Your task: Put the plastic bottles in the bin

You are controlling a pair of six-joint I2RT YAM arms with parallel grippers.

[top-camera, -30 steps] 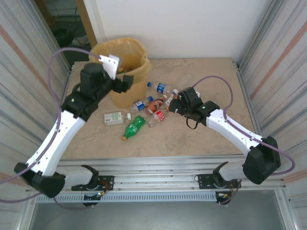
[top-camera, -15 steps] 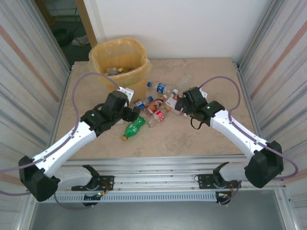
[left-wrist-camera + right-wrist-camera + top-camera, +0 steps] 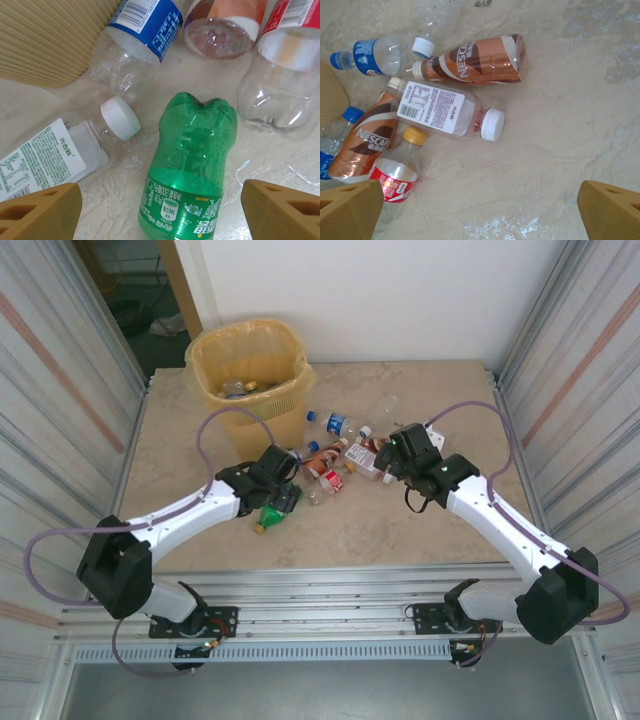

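Moved vs. 1 s back: we log the left gripper (image 3: 281, 492) down from above the bin (image 3: 252, 425) to low over the pile. The right gripper (image 3: 386, 456) has shifted slightly to the right.

Item 1, green bottle (image 3: 187, 150): lies on its side on the table (image 3: 420, 530), base toward the pile. It sits between the left gripper's fingers (image 3: 40, 210), which stand wide apart w/ a gap each side; we see no contact.

Item 2, remaining bottles, clustered on the table just beside the bin, near-right of it:
- blue-label clear bottle (image 3: 137, 30)
- white-cap clear bottle (image 3: 60, 155)
- brown Nescafé bottles (image 3: 475, 60), qty 2
- white-label bottle (image 3: 437, 110) w/ white cap
- red-label bottle (image 3: 395, 180) w/ yellow cap

Item 3, bin: upright at the far-left of the table, bag-lined. A few binned bottles (image 3: 240, 388) lie inside.

Right gripper: jaws fully apart, nothing between them, above bare table beside the cluster.
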